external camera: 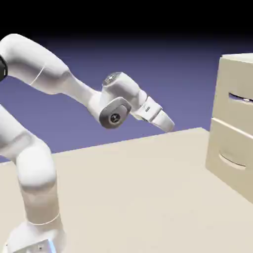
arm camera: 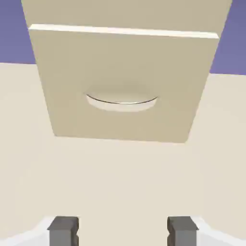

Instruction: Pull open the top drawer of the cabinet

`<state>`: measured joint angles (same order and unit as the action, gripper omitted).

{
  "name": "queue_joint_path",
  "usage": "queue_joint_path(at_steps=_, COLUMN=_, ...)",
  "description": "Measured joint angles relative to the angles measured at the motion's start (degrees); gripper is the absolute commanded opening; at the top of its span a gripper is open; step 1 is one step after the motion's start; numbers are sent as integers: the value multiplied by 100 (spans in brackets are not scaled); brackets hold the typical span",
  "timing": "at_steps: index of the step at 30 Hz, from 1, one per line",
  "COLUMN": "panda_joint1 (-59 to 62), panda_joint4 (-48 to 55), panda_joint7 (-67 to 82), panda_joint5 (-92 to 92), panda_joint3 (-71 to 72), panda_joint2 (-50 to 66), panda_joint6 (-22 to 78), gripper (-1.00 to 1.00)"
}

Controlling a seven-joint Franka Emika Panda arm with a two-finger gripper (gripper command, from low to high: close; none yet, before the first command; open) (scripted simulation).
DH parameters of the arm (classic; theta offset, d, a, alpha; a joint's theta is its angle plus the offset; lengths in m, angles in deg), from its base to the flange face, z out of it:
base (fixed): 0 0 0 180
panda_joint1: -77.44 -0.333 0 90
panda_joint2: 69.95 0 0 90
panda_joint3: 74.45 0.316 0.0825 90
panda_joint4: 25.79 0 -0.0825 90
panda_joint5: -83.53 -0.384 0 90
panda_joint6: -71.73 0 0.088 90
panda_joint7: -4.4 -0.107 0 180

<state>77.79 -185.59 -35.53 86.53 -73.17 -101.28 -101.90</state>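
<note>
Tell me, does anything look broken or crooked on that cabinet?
Nothing stands out. The cabinet stands straight on the table, both drawers shut flush, the top drawer above the lower drawer. The gripper hangs open, well short of it.

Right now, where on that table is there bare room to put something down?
The table shows bare between the robot's base and the cabinet, under the raised gripper, whose jaws stand open. In the hand view, nothing lies before the lower drawer. Nowhere looks crowded.

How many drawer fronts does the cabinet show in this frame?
2, stacked on the cabinet: the top drawer with its handle in a dark slot, and the lower drawer beneath it, the one facing the hand view.
</note>
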Motion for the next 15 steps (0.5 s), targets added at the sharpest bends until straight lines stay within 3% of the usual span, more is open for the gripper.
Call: queue_joint_path(at_steps=15, panda_joint1=1289, panda_joint4=1499, panda_joint7=3152, panda_joint5=3738, panda_joint3=1595, panda_joint2=1659, panda_joint6=476, gripper=0)
